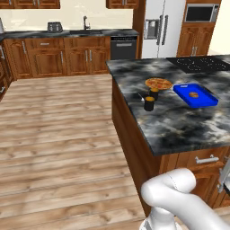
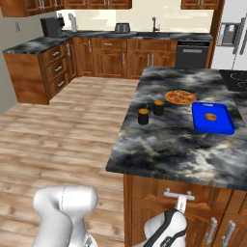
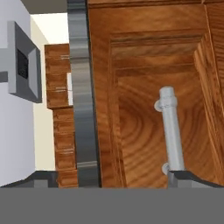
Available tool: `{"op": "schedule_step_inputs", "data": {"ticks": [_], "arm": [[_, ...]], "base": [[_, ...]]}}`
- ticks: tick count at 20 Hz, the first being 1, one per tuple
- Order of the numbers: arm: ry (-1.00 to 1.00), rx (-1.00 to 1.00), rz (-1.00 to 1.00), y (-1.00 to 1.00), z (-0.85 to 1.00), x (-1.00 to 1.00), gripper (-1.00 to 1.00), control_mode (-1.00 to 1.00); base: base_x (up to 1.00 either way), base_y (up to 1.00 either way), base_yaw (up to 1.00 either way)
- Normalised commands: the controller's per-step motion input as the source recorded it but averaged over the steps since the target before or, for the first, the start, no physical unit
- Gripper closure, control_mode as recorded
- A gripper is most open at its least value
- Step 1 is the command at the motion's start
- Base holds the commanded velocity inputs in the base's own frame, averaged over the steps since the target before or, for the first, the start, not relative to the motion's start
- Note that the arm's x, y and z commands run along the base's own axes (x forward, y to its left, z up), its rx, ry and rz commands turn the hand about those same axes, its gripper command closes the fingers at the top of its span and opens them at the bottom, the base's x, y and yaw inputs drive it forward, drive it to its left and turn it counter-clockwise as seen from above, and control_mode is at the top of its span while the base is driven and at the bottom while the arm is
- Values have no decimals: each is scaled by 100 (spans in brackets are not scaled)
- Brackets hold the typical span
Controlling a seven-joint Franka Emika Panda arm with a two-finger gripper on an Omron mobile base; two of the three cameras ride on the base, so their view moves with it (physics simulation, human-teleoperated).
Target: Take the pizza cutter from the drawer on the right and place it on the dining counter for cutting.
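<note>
Drawer point(image 3: 148, 109), closed under the counter's point(image 2: 159, 149) front edge: handle point(image 3: 171, 131) to be centred between the wide-open gripper point(image 3: 113, 177) tips, clamped, then drawn straight out.

Dining counter point(image 2: 178, 144) bears pizza point(image 2: 180, 97), blue tray point(image 2: 212, 123) (shakers point(image 2: 143, 116) too).

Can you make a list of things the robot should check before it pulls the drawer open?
1. Gripper open: ok, jaws wide.
2. Gripper up close to the silver handle: not yet.
3. Handle sitting between the fingers: not yet.
4. Drawer shut for now: ok.
5. Free spot on the dining counter near the pizza: ok, bare stone at the front.
6. Pizza cutter inside: cannot tell, drawer is closed.
</note>
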Motion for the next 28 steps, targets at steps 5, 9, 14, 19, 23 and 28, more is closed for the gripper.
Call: {"op": "schedule_step_inputs", "data": {"ticks": [5,9,14,19,23,28], "arm": [[5,0,0,0,-20,26,-100,-100],[4,0,0,-1,-23,16,-100,-100],[0,0,0,-6,-29,16,-100,-100],[0,1,0,-22,-18,5,-100,-100],[0,1,0,-23,-9,7,-100,-100],[0,0,0,-15,-16,18,-100,-100]], "base": [[0,0,0],[0,0,0],[0,0,0],[0,0,0],[0,0,0],[0,0,0]]}}
